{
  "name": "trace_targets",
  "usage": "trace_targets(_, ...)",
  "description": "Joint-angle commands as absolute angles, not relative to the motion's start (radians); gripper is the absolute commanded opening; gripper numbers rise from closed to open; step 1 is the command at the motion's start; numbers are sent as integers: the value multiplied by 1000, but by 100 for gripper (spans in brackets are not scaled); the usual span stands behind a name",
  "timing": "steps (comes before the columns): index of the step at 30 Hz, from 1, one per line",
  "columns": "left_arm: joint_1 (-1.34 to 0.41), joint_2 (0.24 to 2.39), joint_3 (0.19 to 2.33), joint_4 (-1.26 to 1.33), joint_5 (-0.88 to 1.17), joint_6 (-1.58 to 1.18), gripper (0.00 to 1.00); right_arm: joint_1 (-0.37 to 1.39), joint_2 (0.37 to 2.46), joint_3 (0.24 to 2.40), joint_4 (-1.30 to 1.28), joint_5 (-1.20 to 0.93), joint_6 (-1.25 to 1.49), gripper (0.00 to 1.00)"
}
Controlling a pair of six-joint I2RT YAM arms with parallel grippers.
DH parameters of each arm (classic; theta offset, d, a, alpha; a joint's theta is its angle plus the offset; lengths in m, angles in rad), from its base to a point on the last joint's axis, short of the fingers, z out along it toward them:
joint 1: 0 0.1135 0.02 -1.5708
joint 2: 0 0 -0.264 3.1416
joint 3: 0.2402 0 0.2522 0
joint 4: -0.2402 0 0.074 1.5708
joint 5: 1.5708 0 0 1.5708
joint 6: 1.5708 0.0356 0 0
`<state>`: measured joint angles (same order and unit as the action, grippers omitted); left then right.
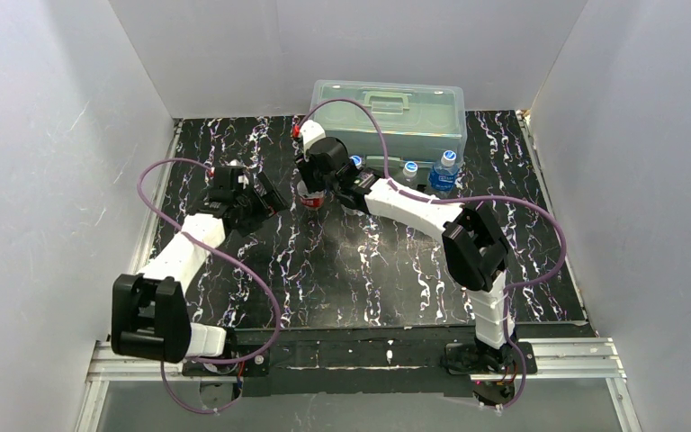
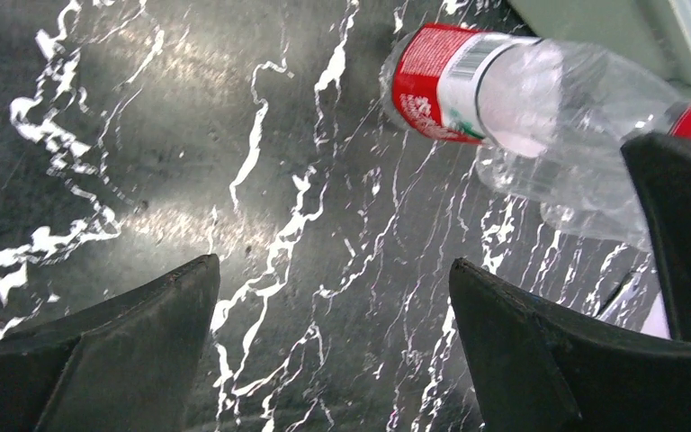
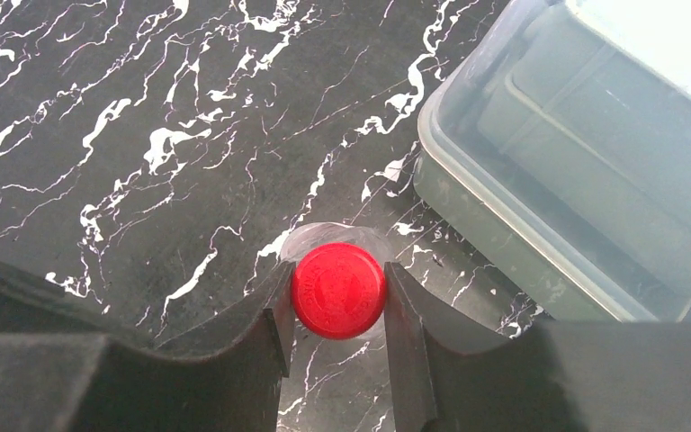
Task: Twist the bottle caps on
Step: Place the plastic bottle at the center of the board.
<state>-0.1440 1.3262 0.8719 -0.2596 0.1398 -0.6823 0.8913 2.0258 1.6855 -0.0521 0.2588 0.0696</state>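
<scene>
— Right gripper [image 3: 335, 279]: what has it got?

— My two fingers there are clamped on the red cap [image 3: 338, 290], one pressing in from each side. The cap sits out ahead of my wrist, off to its left. A ring of clear plastic shows around it, which is the shoulder of the red-label bottle [image 2: 504, 85] standing upright directly under the grip. (Whether the cap is seated on the thread, I cannot tell from up here.)

— And the other arm?

— My left gripper [image 2: 333, 270] is spread wide. Only the black, white-veined table [image 1: 369, 270] shows between its fingers. The red-label bottle is ahead of it and off to its right, apart from both fingertips. At the bottle's neck end, a black finger of my right gripper shows.

— What else is around?

— Just beyond my right fingers, to their right, is a corner of the translucent lidded box [image 3: 540, 180]. It is near the bottle but not touching it. Further to the right of that gripper, in front of the box, stand the plain bottle [image 1: 410, 171] and the blue-label bottle [image 1: 444, 173], each upright with a cap on top. One more blue cap [image 1: 356, 162] peeks out just behind my right forearm (what it sits on is hidden).
</scene>
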Motion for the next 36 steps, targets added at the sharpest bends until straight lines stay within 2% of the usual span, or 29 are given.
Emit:
trace_targets(1,-140,1389,945,-210,169,-718,98,888,1985,1671,20,263,54,45)
trace_targets(3,-141,1415,956,-202,167,-726,98,887,1986,1672,19,263,54,55)
trace_targets(5,-140,1435,964,-195,164,-732,98,887,1988,1675,16,262,60,61)
trace_targets(12,-140,1467,951,-170,165,-747,98,887,1989,1683,6,261,64,72)
trace_targets(25,-141,1479,942,-148,189,-745,98,882,1984,1705,-36,272,54,83)
trace_targets(36,-141,1467,932,-137,197,-740,98,876,1997,1750,-70,265,54,85)
